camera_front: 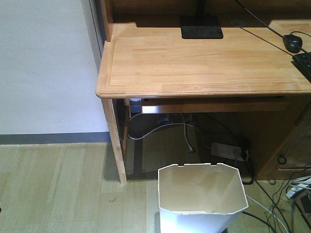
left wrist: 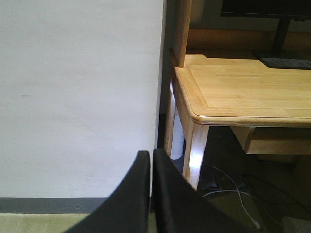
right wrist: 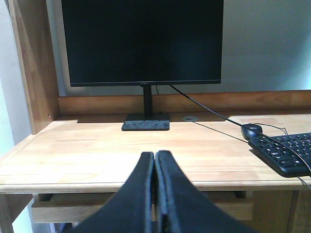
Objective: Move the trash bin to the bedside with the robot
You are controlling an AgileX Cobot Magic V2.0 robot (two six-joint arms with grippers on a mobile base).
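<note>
Pinched together, gripping nothing: left gripper (left wrist: 151, 154), wall (left wrist: 77, 97) ahead, desk (left wrist: 233, 92) to its right. Outside both wrist views: bin (camera_front: 201, 194), upright on floor (camera_front: 58, 194) before desk, mouth up, rim's long side left-right; white, tapered, cream inside, cut corners. Likewise closed, empty: right gripper (right wrist: 154, 155), monitor (right wrist: 143, 41) ahead.

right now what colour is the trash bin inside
The trash bin is cream inside, best seen in the front-facing view.
</note>
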